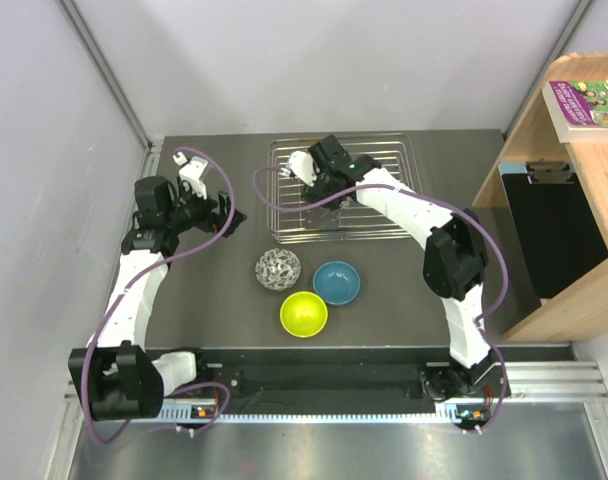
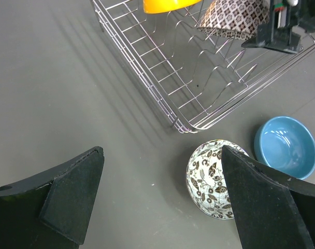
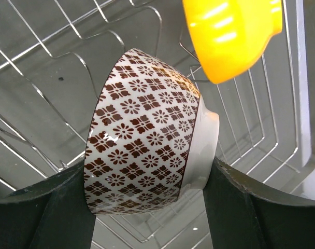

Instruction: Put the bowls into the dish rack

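Observation:
My right gripper (image 3: 147,176) is shut on a brown-and-white patterned bowl (image 3: 142,140), tipped on its side, its base against one finger and its rim against the other, over the wires of the dish rack (image 3: 43,104). An orange bowl (image 3: 230,31) stands in the rack just beyond it. In the top view this gripper (image 1: 309,170) is over the rack's (image 1: 384,215) left half. My left gripper (image 2: 161,150) hangs open above bare table, left of the rack's near corner (image 2: 183,127). A black-and-white mosaic bowl (image 2: 209,176), a blue bowl (image 2: 284,145) and a lime green bowl (image 1: 304,314) sit on the table.
A wooden shelf unit (image 1: 574,150) with a book (image 1: 589,100) on top stands at the right edge of the table. Grey walls close in the back and left. Purple cables (image 1: 199,155) loop off both arms.

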### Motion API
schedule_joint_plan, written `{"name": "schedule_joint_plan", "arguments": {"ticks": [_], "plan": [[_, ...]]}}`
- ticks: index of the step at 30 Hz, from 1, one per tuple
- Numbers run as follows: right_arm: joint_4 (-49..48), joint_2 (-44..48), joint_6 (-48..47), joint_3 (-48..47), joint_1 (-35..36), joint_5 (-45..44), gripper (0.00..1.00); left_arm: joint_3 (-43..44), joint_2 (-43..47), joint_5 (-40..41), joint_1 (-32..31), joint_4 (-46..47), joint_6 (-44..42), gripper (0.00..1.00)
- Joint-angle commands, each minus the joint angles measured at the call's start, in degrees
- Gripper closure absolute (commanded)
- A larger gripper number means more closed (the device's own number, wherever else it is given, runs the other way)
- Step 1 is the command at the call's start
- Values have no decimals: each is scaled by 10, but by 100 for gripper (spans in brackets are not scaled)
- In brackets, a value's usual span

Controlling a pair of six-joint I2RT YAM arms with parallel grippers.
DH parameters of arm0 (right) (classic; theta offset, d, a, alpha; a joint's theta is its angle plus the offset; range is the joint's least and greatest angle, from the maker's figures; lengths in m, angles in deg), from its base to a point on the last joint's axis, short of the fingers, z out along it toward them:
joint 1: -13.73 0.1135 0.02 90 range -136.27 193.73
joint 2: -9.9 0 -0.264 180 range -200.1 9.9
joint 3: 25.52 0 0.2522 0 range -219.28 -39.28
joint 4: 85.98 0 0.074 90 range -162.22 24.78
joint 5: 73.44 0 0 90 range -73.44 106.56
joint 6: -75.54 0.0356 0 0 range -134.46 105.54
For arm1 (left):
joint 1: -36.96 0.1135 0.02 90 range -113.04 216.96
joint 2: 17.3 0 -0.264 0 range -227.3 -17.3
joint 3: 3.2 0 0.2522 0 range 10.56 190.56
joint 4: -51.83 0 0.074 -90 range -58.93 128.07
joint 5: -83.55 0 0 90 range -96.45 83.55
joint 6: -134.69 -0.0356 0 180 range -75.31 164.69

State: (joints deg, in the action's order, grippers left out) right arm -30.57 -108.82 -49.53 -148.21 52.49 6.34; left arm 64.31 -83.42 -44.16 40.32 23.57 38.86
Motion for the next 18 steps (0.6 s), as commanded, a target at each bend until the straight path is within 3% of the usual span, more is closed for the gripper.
{"name": "schedule_joint_plan", "arguments": {"ticks": [1,14,18], "plan": [[-31,-11,-46,-52,25,-50,100,-6,12,-13,3,30,6,1],[-38,-63,-132,-75,62,-110,100,-8,9,-17,6,32,4,1],[-48,-62,-163,-55,69,-127,89,-9,10,-18,7,33,5,1]]}}
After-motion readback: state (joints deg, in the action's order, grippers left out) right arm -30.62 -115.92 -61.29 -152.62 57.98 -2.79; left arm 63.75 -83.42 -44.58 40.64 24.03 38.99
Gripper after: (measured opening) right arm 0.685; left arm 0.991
